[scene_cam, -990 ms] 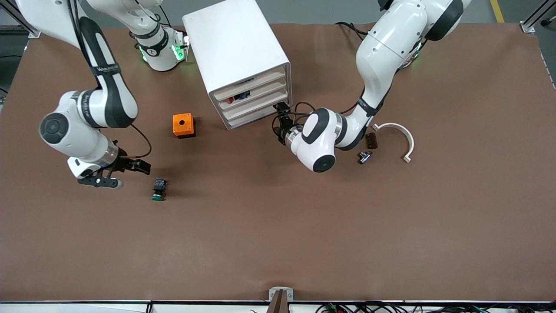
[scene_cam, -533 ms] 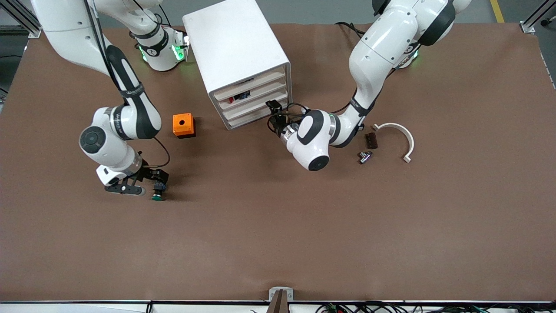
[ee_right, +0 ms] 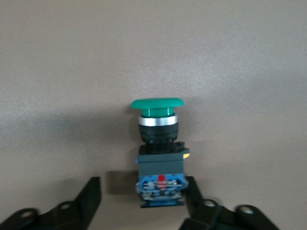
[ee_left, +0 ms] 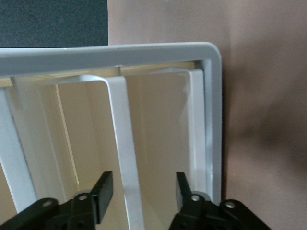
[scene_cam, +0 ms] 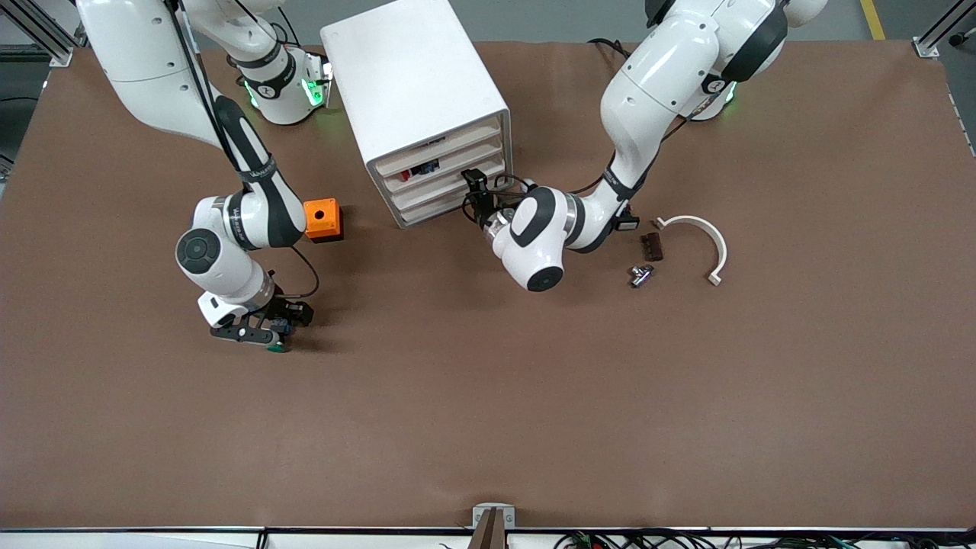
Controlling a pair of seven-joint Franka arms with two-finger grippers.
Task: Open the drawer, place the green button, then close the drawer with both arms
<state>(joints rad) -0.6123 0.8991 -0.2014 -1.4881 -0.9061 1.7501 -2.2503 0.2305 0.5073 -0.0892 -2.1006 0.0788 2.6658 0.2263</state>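
A: Start with the counter (scene_cam: 534, 396) and the biggest item on it.

B: Brown counter. A white cabinet (scene_cam: 415, 84) stands toward the arms' bases, four drawer fronts facing the front camera at an angle. The third drawer down (scene_cam: 450, 185) looks pushed in, level with its neighbours.

A: The arms?

B: The left arm (scene_cam: 656, 84) reaches down to the cabinet front; the left gripper (scene_cam: 474, 192) is at the edge of the drawer fronts. In the left wrist view the left gripper (ee_left: 144, 191) has its jaws straddling a white drawer lip, with a gap showing on each side, so partly open and not clamped. The right arm (scene_cam: 236, 221) bends down to the counter nearer the front camera than the orange cube.

A: And the right gripper?

B: The right gripper (scene_cam: 263, 328) is low at the counter, around the button (scene_cam: 277, 345). The right wrist view shows the button (ee_right: 159, 158) lying on its side on the counter, black body between the jaws, green cap pointing away from them. Jaws partly open, close beside the body; I cannot tell whether they touch it.

A: Smaller items?

B: Orange cube (scene_cam: 321, 219) with a round hole, beside the cabinet toward the right arm's end. Toward the left arm's end, a white curved piece (scene_cam: 705, 236), a small dark block (scene_cam: 650, 246) and a small metal part (scene_cam: 640, 274), near one another
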